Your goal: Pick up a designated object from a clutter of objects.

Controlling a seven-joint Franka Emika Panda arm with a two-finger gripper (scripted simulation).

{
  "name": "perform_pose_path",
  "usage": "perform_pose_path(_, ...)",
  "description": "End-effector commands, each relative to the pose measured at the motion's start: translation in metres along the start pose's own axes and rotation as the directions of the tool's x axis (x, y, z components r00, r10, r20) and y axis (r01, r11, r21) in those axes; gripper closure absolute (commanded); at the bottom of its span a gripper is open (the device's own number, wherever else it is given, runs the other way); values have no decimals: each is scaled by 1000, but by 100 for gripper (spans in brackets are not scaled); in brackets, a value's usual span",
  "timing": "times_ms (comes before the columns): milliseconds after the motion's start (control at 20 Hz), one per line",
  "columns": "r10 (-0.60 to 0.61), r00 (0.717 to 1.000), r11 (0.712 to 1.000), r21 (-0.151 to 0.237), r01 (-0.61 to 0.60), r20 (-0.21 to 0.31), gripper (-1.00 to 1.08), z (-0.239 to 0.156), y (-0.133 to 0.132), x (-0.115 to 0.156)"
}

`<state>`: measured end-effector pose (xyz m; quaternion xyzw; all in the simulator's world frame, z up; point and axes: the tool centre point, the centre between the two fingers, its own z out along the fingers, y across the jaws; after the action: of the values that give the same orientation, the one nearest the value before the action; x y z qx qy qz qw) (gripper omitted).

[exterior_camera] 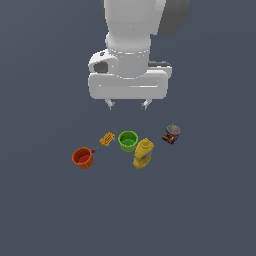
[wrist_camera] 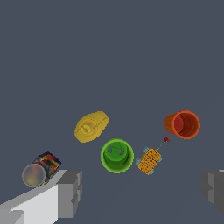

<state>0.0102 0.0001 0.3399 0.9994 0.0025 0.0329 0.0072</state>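
The designated object (exterior_camera: 171,134) (wrist_camera: 40,169) is a small dark blocky item with red, blue and yellow patches and a pale grey top, standing at the exterior view's right end of the clutter. My gripper (exterior_camera: 128,105) (wrist_camera: 140,188) hangs open well above the floor, behind the green cup (exterior_camera: 127,141) (wrist_camera: 117,155), with nothing between its fingers. The designated object lies off to the side of one finger (wrist_camera: 70,192), apart from it. The yellow bottle (exterior_camera: 143,153) (wrist_camera: 91,126) stands beside the green cup.
A small orange-yellow ridged block (exterior_camera: 107,139) (wrist_camera: 149,161) lies beside the green cup. An orange cup (exterior_camera: 83,158) (wrist_camera: 183,124) stands at the exterior view's left end. All rest on a plain dark grey floor (exterior_camera: 200,210).
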Motion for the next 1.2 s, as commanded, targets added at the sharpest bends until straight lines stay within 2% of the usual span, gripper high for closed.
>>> perform_pose_path(0,15,1000,1000,-1,-15,2,-92,6,-6,0)
perform_pose_path(550,136,991,991,-9,-136,12,-92,52,-54,-7)
perform_pose_path(1150,294,956,956,-16,-294,24,-92,112,-119,-31)
